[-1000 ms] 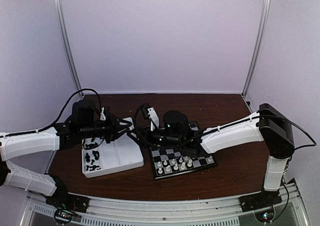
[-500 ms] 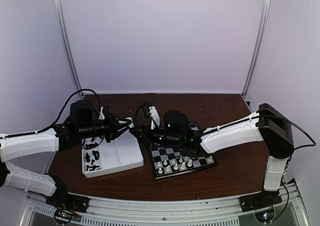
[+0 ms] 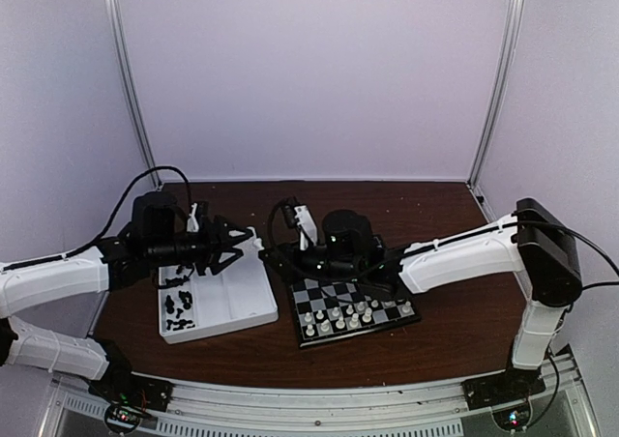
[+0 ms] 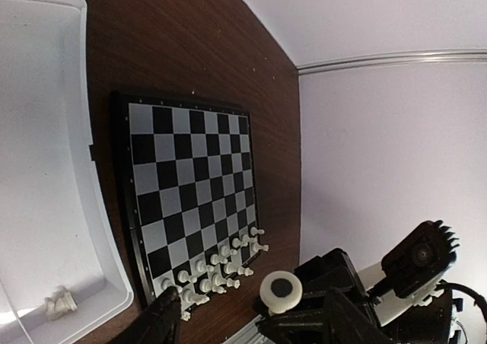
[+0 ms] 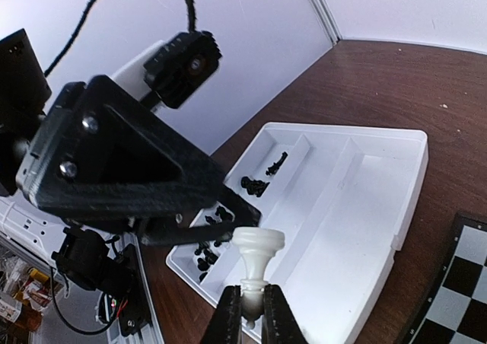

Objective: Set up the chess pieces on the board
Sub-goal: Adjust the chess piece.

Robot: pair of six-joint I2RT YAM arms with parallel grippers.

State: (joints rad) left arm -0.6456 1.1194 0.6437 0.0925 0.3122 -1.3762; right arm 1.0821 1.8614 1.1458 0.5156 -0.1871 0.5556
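My right gripper (image 5: pixel 251 313) is shut on a cream-white chess piece (image 5: pixel 257 262), gripped near its top with its round base pointing away, above the white tray (image 5: pixel 358 230). In the left wrist view that piece's base (image 4: pixel 281 292) hangs between the spread fingers of my open left gripper (image 4: pixel 259 325), touching neither. The two grippers meet nose to nose over the tray's far right corner, the left gripper (image 3: pixel 237 245) facing the right gripper (image 3: pixel 276 255). The board (image 3: pixel 387 313) lies right of the tray, with white chess pieces (image 3: pixel 338 317) in its two near rows. Black chess pieces (image 3: pixel 176 299) lie in the tray's left compartment.
The tray (image 3: pixel 232 306) sits left of the board on the brown table. One white piece (image 4: pixel 59 304) lies in a corner of the tray (image 4: pixel 46 169). The board's far rows (image 4: pixel 190 154) hold nothing. Pale walls close in the back and sides.
The right gripper shut on the white piece. The left gripper then opened off it and drew back a little to the left.
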